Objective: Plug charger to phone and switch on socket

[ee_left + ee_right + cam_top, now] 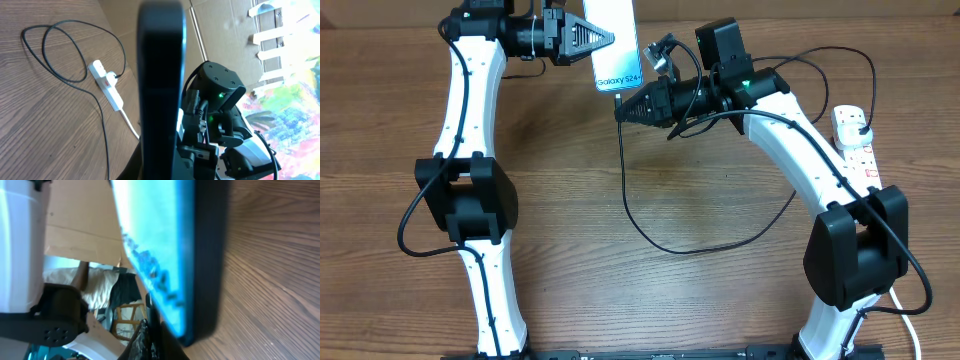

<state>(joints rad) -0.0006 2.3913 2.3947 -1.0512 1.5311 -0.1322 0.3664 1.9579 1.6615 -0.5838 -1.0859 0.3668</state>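
Observation:
The phone (pixel 620 50), its screen lit light blue, hangs above the table at the back with my left gripper (pixel 606 40) shut on it from the left. In the left wrist view it shows as a dark edge (pixel 160 85). My right gripper (pixel 623 108) is shut on the connector end of the charger (pixel 650 235), just below the phone's lower edge. The phone's screen (pixel 152 250) runs down the middle of the right wrist view, with my dark fingertips (pixel 152 340) right beneath its corner. The black cable loops over the table to the socket (pixel 855 140), where its plug (pixel 861 128) sits.
The socket's thick white cord (pixel 908 312) runs off at the front right. From the left wrist, the socket (pixel 106 82) lies close to the table's edge, with cable loops (pixel 65 55) beside it. Cardboard sheets (pixel 220 30) stand beyond the table.

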